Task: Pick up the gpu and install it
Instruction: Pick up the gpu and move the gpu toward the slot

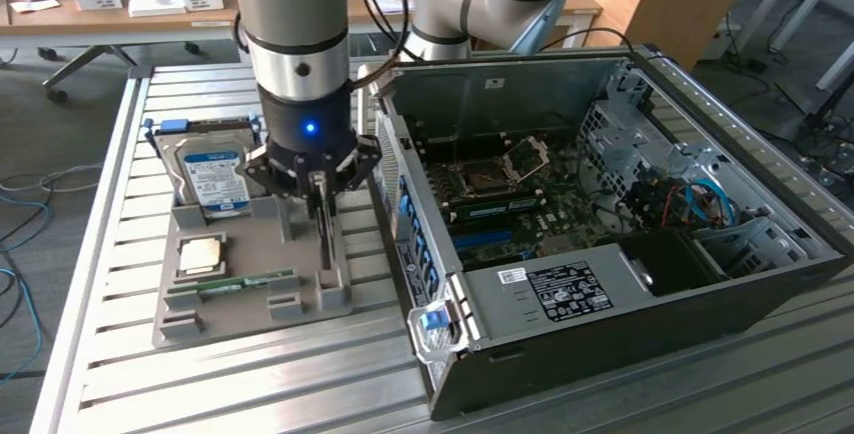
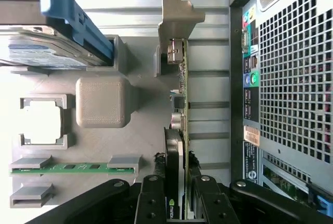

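The gpu (image 2: 182, 73) is a thin flat card seen edge-on, with a tan-green board, small silver parts and a black block on one face. It is held upright just above the gray tray (image 1: 187, 326) on the slatted counter (image 1: 267, 384), just beside one open computer case (image 1: 601, 284). The jaws pinch its two faces. The tray holds one hard drive (image 1: 214, 176), one processor chip (image 1: 200, 254) and one memory stick (image 1: 247, 282).

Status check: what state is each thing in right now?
Thin tan-brown gpu card: upright just above the grey tray, gripped.
Black gripper: shut on the gpu card.
Silver blue-labelled hard drive: standing in its slot.
Narrow green memory stick: standing on edge in tray.
Black computer case: side open.
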You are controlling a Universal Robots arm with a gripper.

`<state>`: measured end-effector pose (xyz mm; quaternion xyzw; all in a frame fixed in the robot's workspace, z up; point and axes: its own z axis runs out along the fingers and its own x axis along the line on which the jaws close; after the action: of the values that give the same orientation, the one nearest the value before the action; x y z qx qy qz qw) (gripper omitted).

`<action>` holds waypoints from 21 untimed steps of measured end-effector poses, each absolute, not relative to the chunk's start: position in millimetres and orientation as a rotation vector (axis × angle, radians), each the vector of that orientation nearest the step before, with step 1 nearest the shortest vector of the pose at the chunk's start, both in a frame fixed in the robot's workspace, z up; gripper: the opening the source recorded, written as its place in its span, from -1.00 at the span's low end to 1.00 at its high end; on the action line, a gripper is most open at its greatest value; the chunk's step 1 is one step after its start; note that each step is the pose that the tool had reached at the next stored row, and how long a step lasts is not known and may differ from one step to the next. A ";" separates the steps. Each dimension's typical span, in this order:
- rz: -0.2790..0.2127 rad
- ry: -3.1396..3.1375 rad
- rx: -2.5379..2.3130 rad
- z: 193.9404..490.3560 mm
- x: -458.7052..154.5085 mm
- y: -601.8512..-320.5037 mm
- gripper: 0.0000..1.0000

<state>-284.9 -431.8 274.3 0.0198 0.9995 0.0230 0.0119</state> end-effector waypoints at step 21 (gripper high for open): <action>0.072 3.116 0.061 349.9 -284.9 -431.8 -0.47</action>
<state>-284.9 -431.8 349.9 0.0196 0.9995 0.0230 0.0120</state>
